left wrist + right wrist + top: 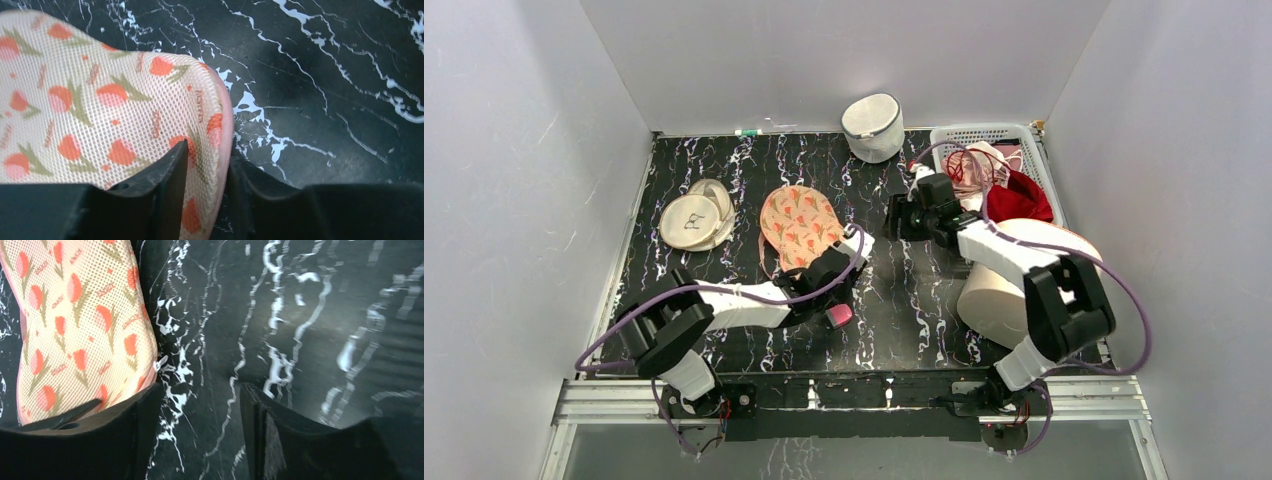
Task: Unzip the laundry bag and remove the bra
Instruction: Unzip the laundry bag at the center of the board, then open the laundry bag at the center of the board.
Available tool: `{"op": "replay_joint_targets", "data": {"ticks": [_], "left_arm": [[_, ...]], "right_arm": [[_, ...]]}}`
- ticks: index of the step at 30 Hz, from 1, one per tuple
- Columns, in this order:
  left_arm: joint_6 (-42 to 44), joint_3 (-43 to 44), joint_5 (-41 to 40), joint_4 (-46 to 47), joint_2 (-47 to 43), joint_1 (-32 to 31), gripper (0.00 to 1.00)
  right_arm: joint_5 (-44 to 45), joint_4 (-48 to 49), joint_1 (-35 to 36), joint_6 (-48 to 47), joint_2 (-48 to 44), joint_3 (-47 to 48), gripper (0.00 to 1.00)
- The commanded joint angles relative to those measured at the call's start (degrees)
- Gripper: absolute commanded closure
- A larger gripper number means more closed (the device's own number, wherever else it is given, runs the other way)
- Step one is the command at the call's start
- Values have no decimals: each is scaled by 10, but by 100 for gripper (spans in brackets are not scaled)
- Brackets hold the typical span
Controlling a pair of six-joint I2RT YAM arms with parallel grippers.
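Note:
The laundry bag (799,225) lies flat on the black marbled table, peach mesh with a red-orange tulip print and a pink zip edge. My left gripper (856,240) is at its near right end. In the left wrist view the fingers (170,175) straddle the bag's rim (100,90), one on the mesh and one beside the edge, partly open. My right gripper (894,215) is open and empty over bare table (200,390), to the right of the bag (75,315). The bra is hidden.
A white cylindrical mesh bag (872,125) stands at the back. A cream round pouch (694,218) lies at the left. A white basket (1024,135) with a dark red garment (1021,198) is at the back right. A large cream cylinder (1009,285) lies under the right arm.

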Motion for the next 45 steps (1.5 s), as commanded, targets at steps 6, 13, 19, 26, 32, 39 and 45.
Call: {"op": "replay_joint_targets", "data": {"ticks": [6,13,19,26,32,39,45], "left_arm": [[-66,27,-16,-9,-59,2,18],[-97,93,50,-151,-199,102,7],[-151,181,120,-177,-224,286,2],[-177,238,153,-176,-160,442,2],[-131,169,125,-143,-202,478,2],[-101,152,91,-144,-210,478,2],[-83,150,67,-143,-207,479,1]], "right_arm": [[28,-92,-12,-15,-195,-12,28],[-16,-131,-1,-34,-209,-8,23],[0,-147,44,-45,-184,15,22],[92,-167,176,-41,-114,73,20],[206,-209,279,-65,-28,160,19],[329,-266,370,-132,116,298,21],[435,-312,429,-181,238,419,25]]}}
